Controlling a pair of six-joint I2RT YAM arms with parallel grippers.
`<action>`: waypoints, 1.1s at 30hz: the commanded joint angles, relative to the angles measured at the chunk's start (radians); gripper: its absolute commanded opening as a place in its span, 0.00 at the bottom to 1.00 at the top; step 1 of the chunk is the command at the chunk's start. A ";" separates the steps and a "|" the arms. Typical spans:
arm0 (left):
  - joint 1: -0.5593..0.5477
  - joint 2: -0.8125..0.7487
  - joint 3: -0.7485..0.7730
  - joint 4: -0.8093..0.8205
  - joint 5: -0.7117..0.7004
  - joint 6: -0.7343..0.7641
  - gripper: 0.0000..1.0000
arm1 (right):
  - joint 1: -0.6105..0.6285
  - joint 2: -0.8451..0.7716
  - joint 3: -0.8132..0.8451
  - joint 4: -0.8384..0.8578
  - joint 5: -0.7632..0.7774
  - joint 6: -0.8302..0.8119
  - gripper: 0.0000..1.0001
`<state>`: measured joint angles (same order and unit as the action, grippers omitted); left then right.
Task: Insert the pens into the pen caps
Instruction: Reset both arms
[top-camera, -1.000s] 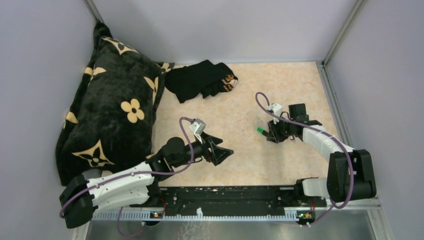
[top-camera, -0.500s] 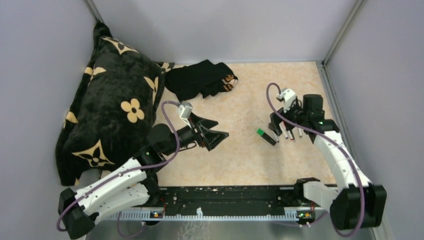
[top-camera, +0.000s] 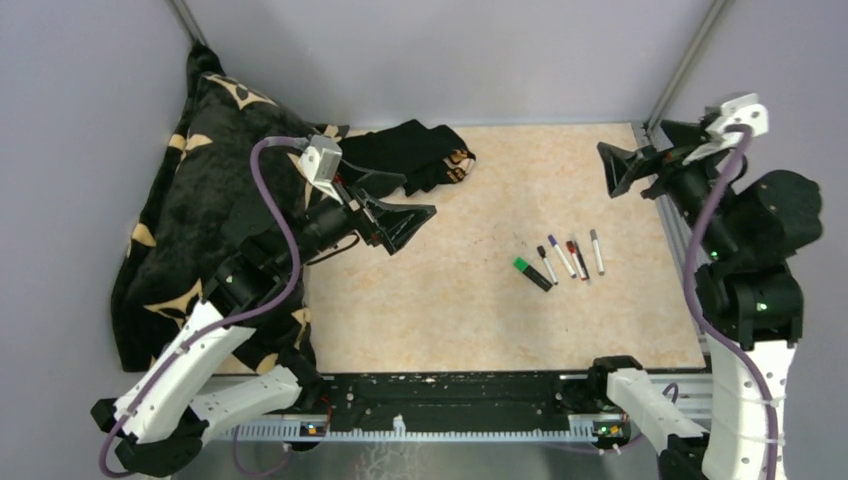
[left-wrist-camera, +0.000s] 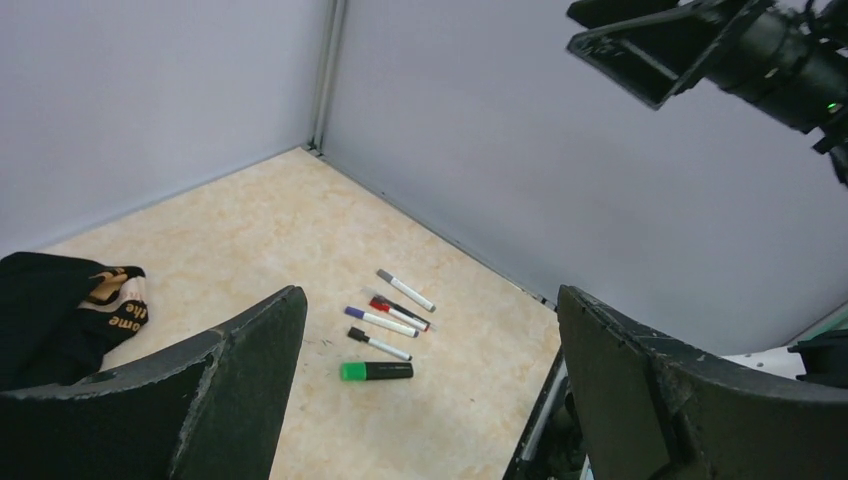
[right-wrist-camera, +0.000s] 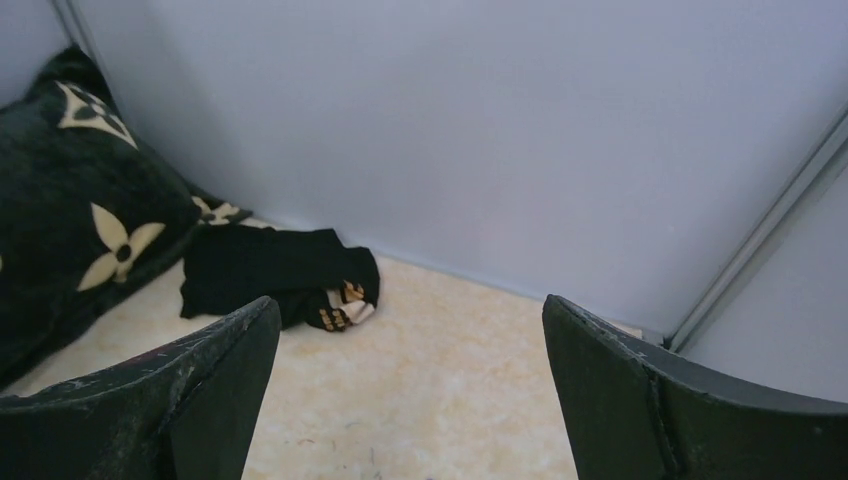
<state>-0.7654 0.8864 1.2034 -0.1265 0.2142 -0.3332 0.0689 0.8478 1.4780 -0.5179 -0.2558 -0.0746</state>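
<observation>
Right of the table's (top-camera: 450, 330) middle, six pens (top-camera: 562, 257) lie flat in a loose row, close beside one another and well apart from both arms. At the row's left end is the thick black marker (top-camera: 538, 277), with a green cap (top-camera: 521, 265) on its far tip. Beside it lie five thin pens, tipped black, purple, red, dark and grey in turn.

The left gripper (top-camera: 415, 200) hangs above the table's left side with its fingers spread wide and nothing between them. Its wrist view looks straight across at the pens. The right gripper (top-camera: 640, 150) is raised high by the right wall, also spread wide and empty, and faces the far left corner.

A crumpled black cloth (top-camera: 405, 160) lies at the far edge, near the left gripper. A big black cushion (top-camera: 230, 220) with cream flowers leans against the left wall beside it. Both are well away from the pens.
</observation>
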 joint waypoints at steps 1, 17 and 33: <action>0.006 0.001 0.101 -0.166 -0.036 0.079 0.99 | -0.005 0.042 0.142 -0.108 -0.065 0.117 0.99; 0.006 -0.056 0.219 -0.272 -0.047 0.095 0.99 | -0.004 0.118 0.341 -0.180 -0.169 0.141 0.99; 0.006 -0.119 0.120 -0.252 -0.062 0.082 0.99 | -0.005 0.111 0.328 -0.180 -0.148 0.133 0.99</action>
<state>-0.7654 0.7891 1.3609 -0.3817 0.1646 -0.2497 0.0689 0.9665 1.7901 -0.7116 -0.4210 0.0532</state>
